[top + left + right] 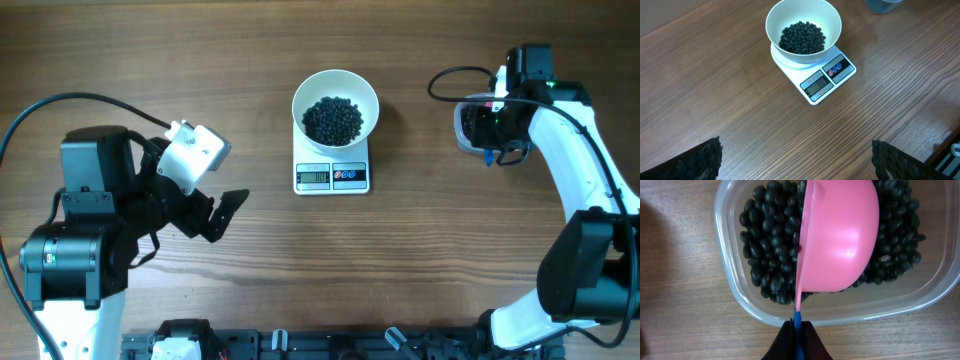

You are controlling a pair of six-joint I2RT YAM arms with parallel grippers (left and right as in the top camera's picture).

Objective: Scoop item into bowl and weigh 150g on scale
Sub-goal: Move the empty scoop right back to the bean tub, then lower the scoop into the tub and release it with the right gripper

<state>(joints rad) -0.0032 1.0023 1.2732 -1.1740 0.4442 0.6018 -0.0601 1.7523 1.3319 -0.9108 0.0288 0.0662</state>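
Right now the right gripper [798, 339] is clenched on the handle of a pink scoop [840, 235], tipped on its side over the pellets in a clear tub [737, 300]; the left gripper [797, 162] gapes wide, holding nothing; the white bowl [335, 82] sits on the scale [332, 177], with black pellets [333, 120] heaped inside.

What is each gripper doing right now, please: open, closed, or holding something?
Left gripper: open, empty.
Right gripper: closed on the pink scoop.
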